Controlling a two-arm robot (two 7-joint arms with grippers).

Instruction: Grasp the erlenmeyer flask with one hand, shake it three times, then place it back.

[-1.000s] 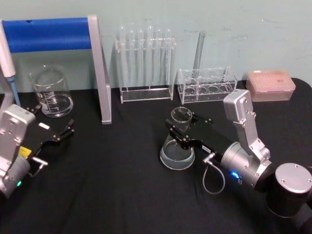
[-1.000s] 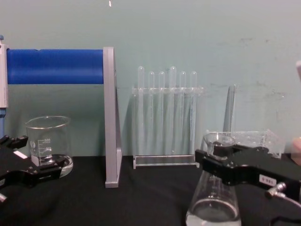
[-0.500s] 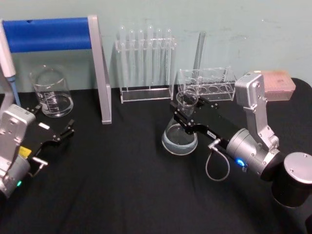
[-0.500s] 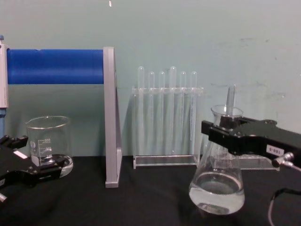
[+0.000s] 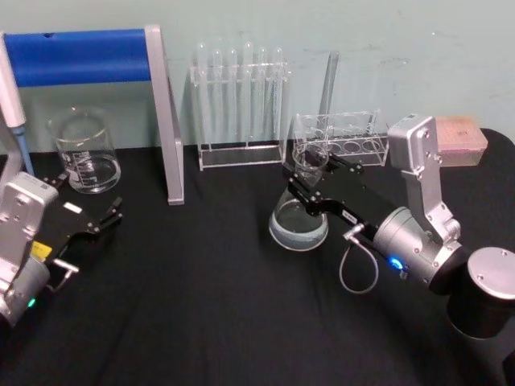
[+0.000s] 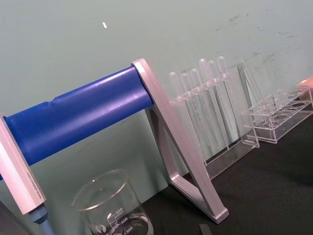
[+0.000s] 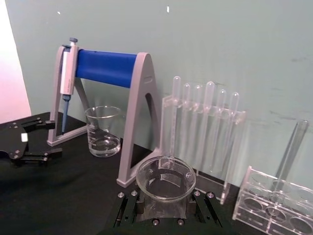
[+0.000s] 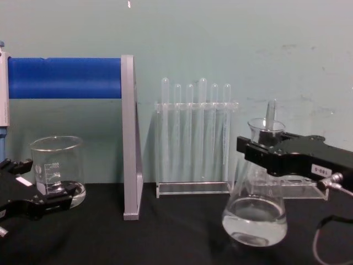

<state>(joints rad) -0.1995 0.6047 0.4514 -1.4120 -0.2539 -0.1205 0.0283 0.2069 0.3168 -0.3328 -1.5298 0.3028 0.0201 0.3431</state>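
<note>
Just behind the right pincer (image 5: 312, 178) and the erlenmeyer flask (image 5: 299, 225) it grips, a low clear rack (image 5: 342, 143) with one tall tube blocks the way, and the test tube rack (image 5: 240, 104) stands behind to its left. Nearer the robot and leftward, the black table (image 5: 209, 297) lies open as far as the pipette stand (image 5: 165, 121), beaker (image 5: 84, 157) and left pincer (image 5: 88, 195).

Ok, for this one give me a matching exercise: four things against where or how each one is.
1. erlenmeyer flask
2. beaker
3. left gripper
4. test tubes

A. standing in the clear rack by the wall
B. low at the table's left, jaws open, holding nothing
C. neck clamped in the right gripper
D. standing below the blue bar

Pairs: 1-C, 2-D, 3-B, 4-A
</note>
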